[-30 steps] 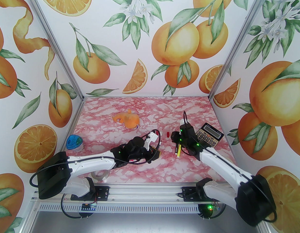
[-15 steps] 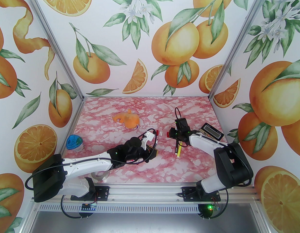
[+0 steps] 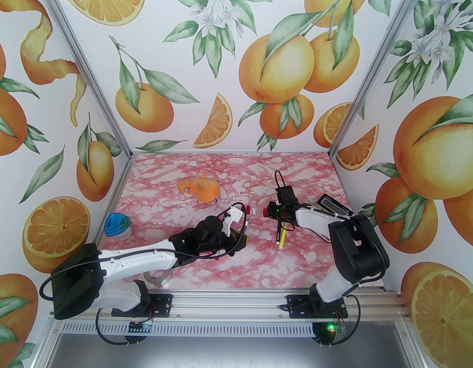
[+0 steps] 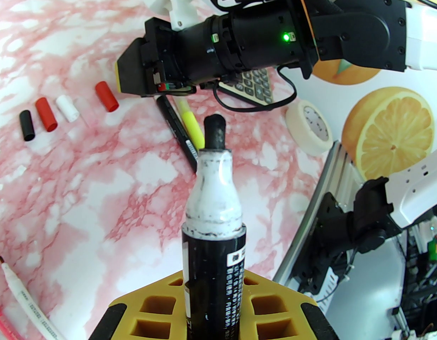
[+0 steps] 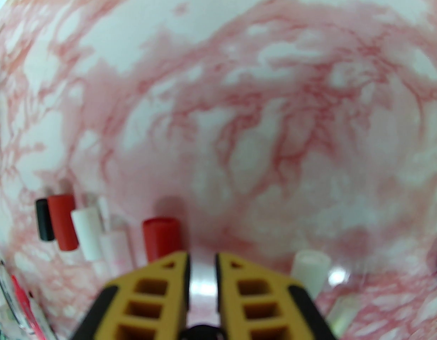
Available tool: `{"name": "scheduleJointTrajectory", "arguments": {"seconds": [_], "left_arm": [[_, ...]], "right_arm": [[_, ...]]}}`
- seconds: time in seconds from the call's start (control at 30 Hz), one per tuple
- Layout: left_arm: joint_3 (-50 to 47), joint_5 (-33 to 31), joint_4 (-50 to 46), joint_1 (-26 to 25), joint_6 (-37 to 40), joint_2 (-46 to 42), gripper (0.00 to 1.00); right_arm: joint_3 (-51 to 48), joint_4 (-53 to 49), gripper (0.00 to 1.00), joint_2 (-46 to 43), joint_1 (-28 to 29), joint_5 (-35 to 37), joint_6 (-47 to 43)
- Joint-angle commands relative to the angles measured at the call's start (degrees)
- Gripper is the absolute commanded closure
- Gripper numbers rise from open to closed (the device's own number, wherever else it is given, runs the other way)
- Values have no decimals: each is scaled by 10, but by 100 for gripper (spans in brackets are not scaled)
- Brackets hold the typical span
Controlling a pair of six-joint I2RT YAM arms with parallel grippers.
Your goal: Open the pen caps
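Right elbow (image 3: 355, 243) folded further back, right claw (image 5: 202, 271) narrowly gapped, hold unclear, left claw (image 4: 213, 306) clamping uncapped black plastic marker (image 4: 213, 253), stubby black, red, white plastic caps (image 4: 67, 108) rowed on pink marbled counter (image 4: 98, 190)

My right arm (image 3: 353, 243) folds back on itself: the elbow now stands high near the base, and the forearm lies lower across the calculator (image 3: 333, 204), hiding more of it. The right fingers (image 5: 158, 289) shift left, up beside the red cap (image 4: 106, 96). My left arm (image 3: 144, 253), black marker (image 4: 213, 260) in its fingers, draws back slightly leftward.
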Motion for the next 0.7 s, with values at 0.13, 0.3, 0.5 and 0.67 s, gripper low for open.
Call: {"name": "scheduleJointTrajectory", "arguments": {"seconds": [0.13, 0.3, 0.5, 0.67], "left_arm": [[-6, 8, 12, 2, -11, 7, 100], [-9, 10, 12, 2, -14, 8, 100], [-8, 11, 12, 2, -15, 9, 100], [-3, 15, 13, 3, -15, 15, 100]], "right_arm": [[26, 21, 82, 25, -11, -18, -1], [38, 19, 79, 39, -16, -20, -3], [42, 18, 75, 47, -17, -21, -7], [43, 16, 73, 48, -17, -21, -8]]}}
